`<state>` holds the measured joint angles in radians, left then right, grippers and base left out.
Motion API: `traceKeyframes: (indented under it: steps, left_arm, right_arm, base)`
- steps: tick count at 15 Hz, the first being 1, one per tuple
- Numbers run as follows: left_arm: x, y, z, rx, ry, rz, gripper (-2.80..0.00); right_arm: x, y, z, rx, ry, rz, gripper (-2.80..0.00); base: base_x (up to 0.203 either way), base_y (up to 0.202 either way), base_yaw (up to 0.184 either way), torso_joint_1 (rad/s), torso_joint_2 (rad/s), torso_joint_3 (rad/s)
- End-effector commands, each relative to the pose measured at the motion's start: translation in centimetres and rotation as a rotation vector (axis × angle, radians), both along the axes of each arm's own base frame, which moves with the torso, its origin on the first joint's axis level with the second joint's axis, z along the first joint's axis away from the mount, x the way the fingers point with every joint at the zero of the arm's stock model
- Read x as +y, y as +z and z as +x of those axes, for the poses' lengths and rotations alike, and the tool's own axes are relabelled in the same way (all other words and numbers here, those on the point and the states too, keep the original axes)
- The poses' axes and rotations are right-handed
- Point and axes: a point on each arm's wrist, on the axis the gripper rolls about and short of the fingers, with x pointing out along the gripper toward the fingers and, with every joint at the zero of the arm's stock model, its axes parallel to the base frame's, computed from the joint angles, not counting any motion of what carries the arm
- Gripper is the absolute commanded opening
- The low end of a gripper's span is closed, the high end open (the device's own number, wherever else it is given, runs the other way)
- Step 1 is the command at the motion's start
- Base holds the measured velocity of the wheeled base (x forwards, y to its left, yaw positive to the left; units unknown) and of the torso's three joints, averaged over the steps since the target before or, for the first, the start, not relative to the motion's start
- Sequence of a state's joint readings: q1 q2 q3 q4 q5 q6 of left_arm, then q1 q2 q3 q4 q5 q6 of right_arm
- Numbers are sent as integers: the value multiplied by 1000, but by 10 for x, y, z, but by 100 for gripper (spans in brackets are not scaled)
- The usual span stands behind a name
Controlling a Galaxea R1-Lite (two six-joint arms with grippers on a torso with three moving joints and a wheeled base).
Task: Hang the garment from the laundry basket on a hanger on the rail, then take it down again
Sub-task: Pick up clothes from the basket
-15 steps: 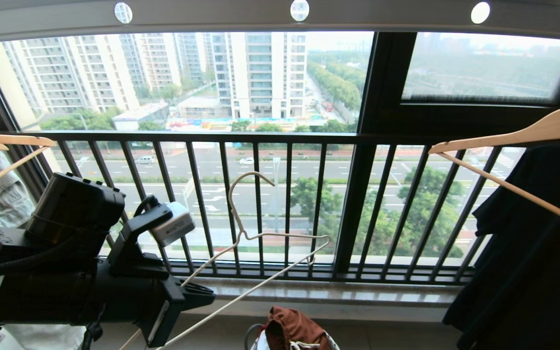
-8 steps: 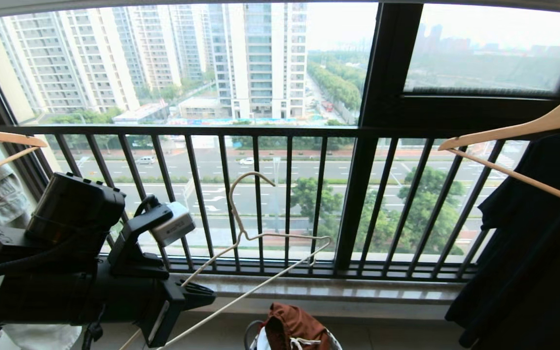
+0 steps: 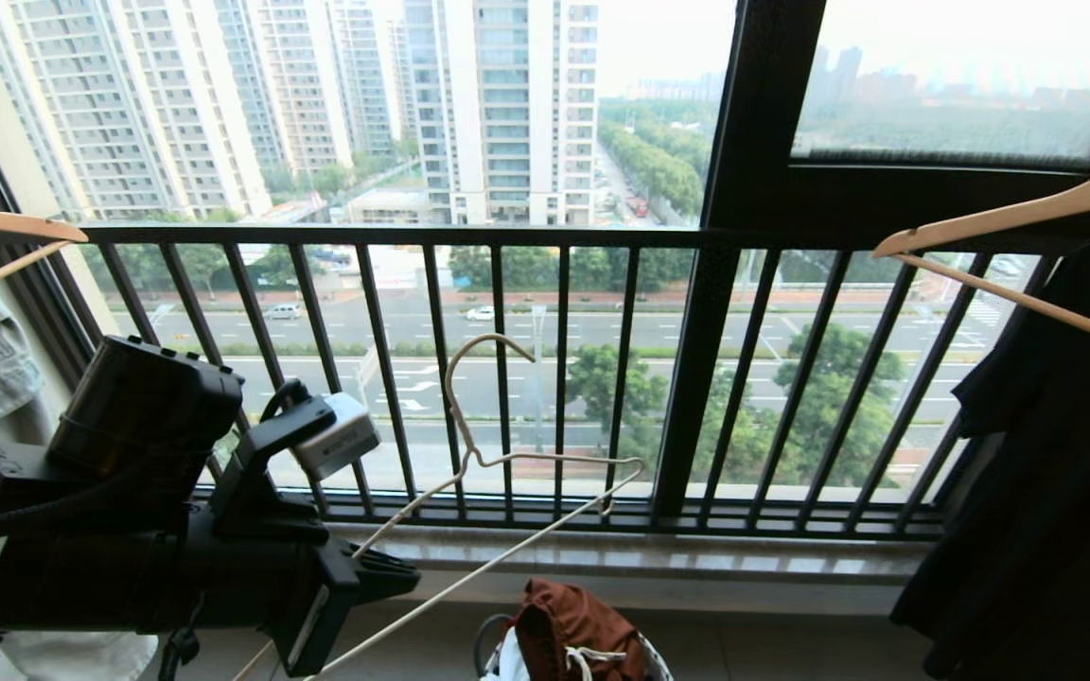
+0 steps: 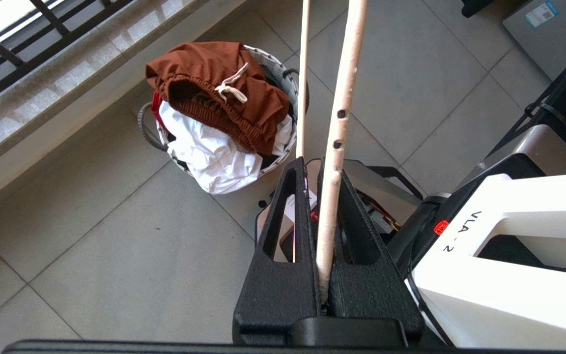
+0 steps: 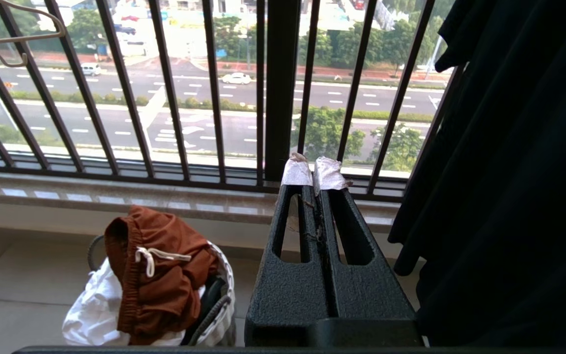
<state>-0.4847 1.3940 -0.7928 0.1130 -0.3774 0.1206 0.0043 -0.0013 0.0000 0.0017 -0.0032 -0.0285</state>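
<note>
**A:** Why is the left gripper [image 4: 320, 196] carrying the hanger [image 3: 469, 454] around when the shorts aren't even picked up?

**B:** My guess is it wants the hanger ready first. In the left wrist view the jaws are pinched tight on one cream-white rod of it, low on the frame, so the long hook sticks up and forward in front of the window railing [image 3: 507, 236]. Held by one shoulder like that, the hook end is free to go over a bar, and the other shoulder is free to take cloth.

**A:** And the garment [image 4: 219, 88]?

**B:** In the laundry basket [image 5: 221, 290] on the tiled floor, just under the window sill. It's draped over the top of the pile, waistband and white drawstring facing up, with a white cloth [image 4: 209, 152] bunched underneath. Sitting on top makes it the easy grab, I'd say.

**A:** Who grabs it then?

**B:** Probably the right gripper [image 5: 315, 174]. It's pressed fully closed with nothing in it, taped tips together, hanging above and beside the basket. It'd need to open up before going down.

**A:** Is the rail anywhere?

**B:** Not in any view right now. Only thick wooden hangers [image 3: 1009, 213] at the edges, one with a dark garment [image 3: 1056, 492] on it.
</note>
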Motion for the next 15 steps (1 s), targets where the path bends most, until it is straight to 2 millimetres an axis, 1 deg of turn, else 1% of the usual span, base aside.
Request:
traceKeyframes:
  steps: [1,9,15]
  left_arm:
    - [0,0,0,-1,-1,-1,-280]
    - [1,2,-1,-6,-2,-4,-280]
    - [1,2,-2,-8,-1,-5,-280]
  right_arm:
    - [0,0,0,1,0,-2,-280]
    - [0,0,0,1,0,16,-280]
    - [0,0,0,1,0,16,-280]
  base:
    - [0,0,0,-154,325,172]
    - [0,0,0,-160,361,200]
    - [0,0,0,-227,532,300]
